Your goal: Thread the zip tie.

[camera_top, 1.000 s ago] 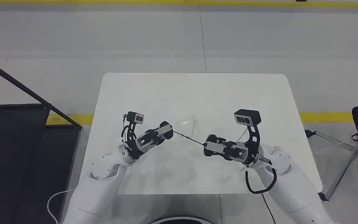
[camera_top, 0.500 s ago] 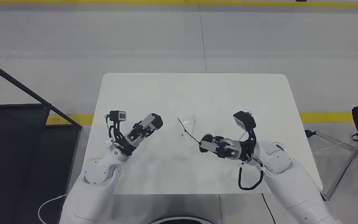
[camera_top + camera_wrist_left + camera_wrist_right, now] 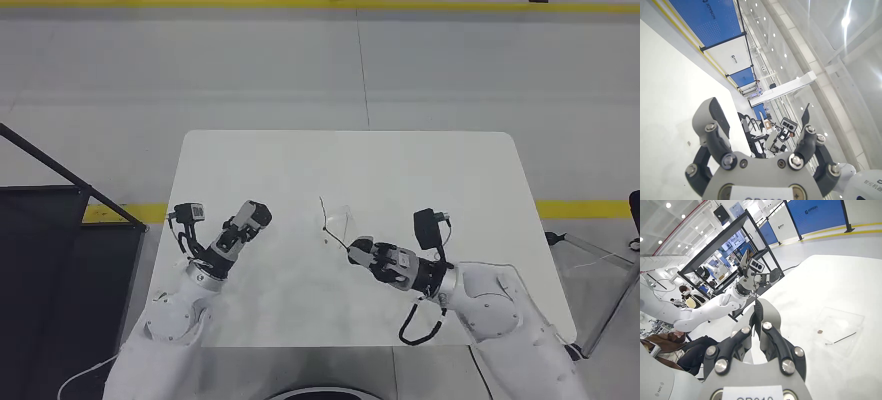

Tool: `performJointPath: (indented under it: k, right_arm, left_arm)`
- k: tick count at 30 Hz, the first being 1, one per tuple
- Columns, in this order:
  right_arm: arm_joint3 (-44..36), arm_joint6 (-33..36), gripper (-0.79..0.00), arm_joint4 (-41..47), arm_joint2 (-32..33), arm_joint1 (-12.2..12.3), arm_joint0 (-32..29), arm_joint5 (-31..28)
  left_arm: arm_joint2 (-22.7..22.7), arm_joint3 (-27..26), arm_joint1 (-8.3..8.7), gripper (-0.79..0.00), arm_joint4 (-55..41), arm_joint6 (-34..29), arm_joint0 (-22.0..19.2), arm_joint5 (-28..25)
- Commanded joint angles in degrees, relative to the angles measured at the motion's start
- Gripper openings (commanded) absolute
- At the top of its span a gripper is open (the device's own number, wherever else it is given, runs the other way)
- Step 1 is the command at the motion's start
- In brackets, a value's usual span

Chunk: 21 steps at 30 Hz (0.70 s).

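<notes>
Two claws sit well apart. The right claw [image 3: 353, 246] pinches the zip tie [image 3: 325, 218] tight, its free length jutting over the clear sheet [image 3: 343, 211] mid-bench. The left claw [image 3: 254, 212] gapes wide, holding nothing, toward the bench's [image 3: 450, 170] left edge. The thin tie could twist or slip and miss its head. Both have room, well away from the edges.

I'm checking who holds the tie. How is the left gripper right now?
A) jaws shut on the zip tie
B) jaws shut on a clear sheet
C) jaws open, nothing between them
C: the left gripper shows its jaws spread wide, nothing between them.
</notes>
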Motion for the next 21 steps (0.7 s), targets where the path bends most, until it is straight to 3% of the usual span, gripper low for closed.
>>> performJointPath:
  k: [1,7,14,21]
  right_arm:
    - [-0.01,-0.02,-0.785,-0.02,0.0,0.0,-0.01,0.01]
    - [-1.42,-0.53,-0.785,-2.95,0.31,0.0,-0.21,1.56]
    - [-12.98,-4.07,-0.785,-28.29,-0.45,-0.13,-4.98,17.58]
    - [-17.42,3.57,-0.785,-41.25,-2.44,-0.37,-5.73,29.74]
  left_arm:
    - [0.0,0.0,0.0,0.0,-0.01,0.01,0.0,-0.01]
    - [0.0,0.0,0.0,0.0,-0.01,0.01,0.0,-0.01]
    - [0.0,0.0,0.0,0.0,-0.01,0.01,0.0,-0.01]
    - [0.0,0.0,0.0,0.0,-0.01,0.01,0.0,-0.01]
